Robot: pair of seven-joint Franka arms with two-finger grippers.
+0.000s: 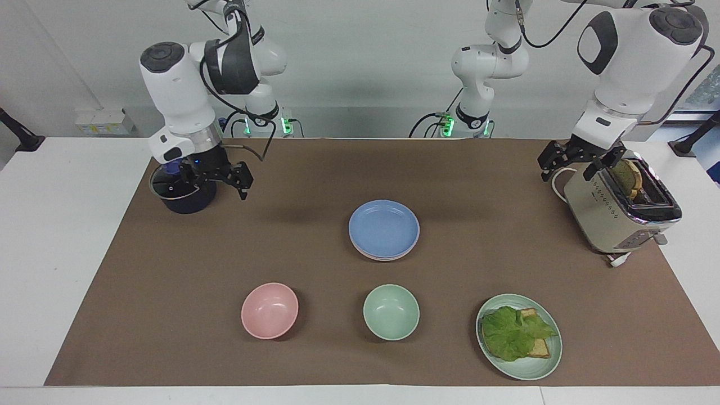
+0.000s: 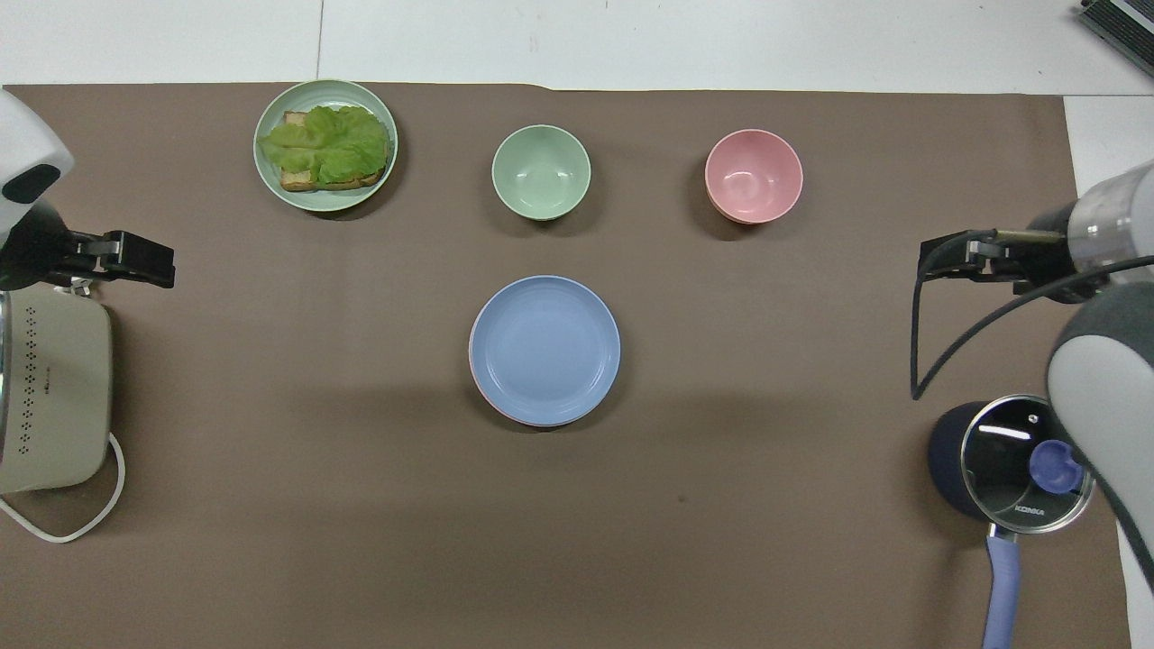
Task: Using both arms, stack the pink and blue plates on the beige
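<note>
The blue plate [image 1: 384, 228] [image 2: 544, 350] lies on top of a stack in the middle of the brown mat. A thin pink plate rim [image 1: 384, 257] peeks out under it. The beige plate is hidden beneath them. My right gripper [image 1: 216, 185] [image 2: 947, 257] hangs open and empty over the mat at the right arm's end of the table, close by the pot. My left gripper [image 1: 565, 171] [image 2: 144, 261] waits open and empty beside the toaster at the left arm's end.
A lidded dark blue pot [image 2: 1014, 460] stands at the right arm's end, and a toaster [image 1: 616, 216] holding bread at the left arm's end. Farther from the robots than the stack sit a pink bowl [image 1: 269, 310], a mint bowl [image 1: 391, 311] and a green plate [image 1: 529, 372] with a lettuce sandwich.
</note>
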